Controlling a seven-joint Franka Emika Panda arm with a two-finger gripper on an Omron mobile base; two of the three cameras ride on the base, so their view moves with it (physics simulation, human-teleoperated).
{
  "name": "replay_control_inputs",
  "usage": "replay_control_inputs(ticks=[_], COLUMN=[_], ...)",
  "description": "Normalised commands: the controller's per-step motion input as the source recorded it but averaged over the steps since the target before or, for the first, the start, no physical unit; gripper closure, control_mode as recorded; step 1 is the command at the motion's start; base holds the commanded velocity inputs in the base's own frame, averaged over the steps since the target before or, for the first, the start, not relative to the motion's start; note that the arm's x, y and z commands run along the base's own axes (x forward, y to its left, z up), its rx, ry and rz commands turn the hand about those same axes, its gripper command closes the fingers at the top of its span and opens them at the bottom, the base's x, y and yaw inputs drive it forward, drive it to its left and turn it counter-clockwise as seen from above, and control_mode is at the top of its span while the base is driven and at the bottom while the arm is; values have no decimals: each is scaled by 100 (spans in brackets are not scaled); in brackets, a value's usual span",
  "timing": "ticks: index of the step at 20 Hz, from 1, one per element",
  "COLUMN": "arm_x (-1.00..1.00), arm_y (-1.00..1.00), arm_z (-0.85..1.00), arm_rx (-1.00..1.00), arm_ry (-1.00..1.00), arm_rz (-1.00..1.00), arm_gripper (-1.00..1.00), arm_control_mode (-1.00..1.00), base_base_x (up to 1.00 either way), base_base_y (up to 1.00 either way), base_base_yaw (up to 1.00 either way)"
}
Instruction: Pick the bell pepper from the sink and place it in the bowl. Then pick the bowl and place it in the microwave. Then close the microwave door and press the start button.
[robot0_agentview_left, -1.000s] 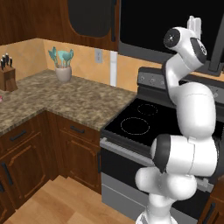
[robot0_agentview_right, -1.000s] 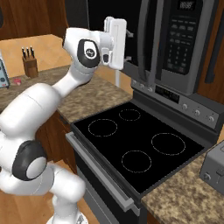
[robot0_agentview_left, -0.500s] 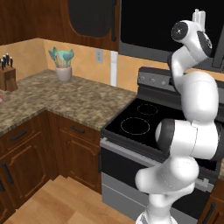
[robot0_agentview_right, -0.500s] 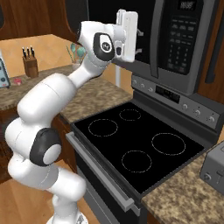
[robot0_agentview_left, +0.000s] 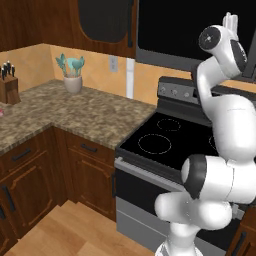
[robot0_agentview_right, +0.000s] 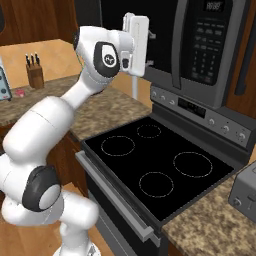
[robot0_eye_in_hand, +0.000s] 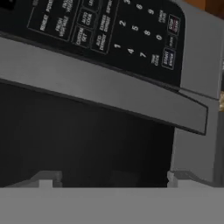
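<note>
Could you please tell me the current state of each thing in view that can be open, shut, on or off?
Microwave door: shut.
Hand: open, holding nothing, raised in front of the microwave door.
Stove top: burners dark, none glowing.
Oven door: shut.
Cabinet doors under the counter: shut.

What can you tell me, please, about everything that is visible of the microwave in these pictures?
The microwave is a large black and grey box mounted above the stove. Its door looks shut, with a dark glass window and a long grey bar handle beside the keypad strip of numbered buttons, topped by a small display. The hand is raised in front of the door; contact cannot be judged.
</note>
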Motion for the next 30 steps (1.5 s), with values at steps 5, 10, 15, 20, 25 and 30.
replay_control_inputs(ticks=[5, 10, 15, 20, 25, 30], arm_x=[-100, -100, -100, -100, -93, -60], arm_y=[34, 40, 39, 34, -14, 0], arm_z=[-12, -33, -50, -21, 0, 15], arm_rx=[0, 0, 0, 0, -12, -33], arm_ry=[-1, 0, 1, -1, 4, 20], arm_rz=[2, 4, 7, 8, 6, 21], arm_gripper=[-100, -100, -100, -100, -100, -100], arm_control_mode=[-100, -100, -100, -100, -100, -100], base_base_x=[0, 0, 0, 0, 0, 0], base_base_y=[0, 0, 0, 0, 0, 0], base_base_yaw=[0, 0, 0, 0, 0, 0])
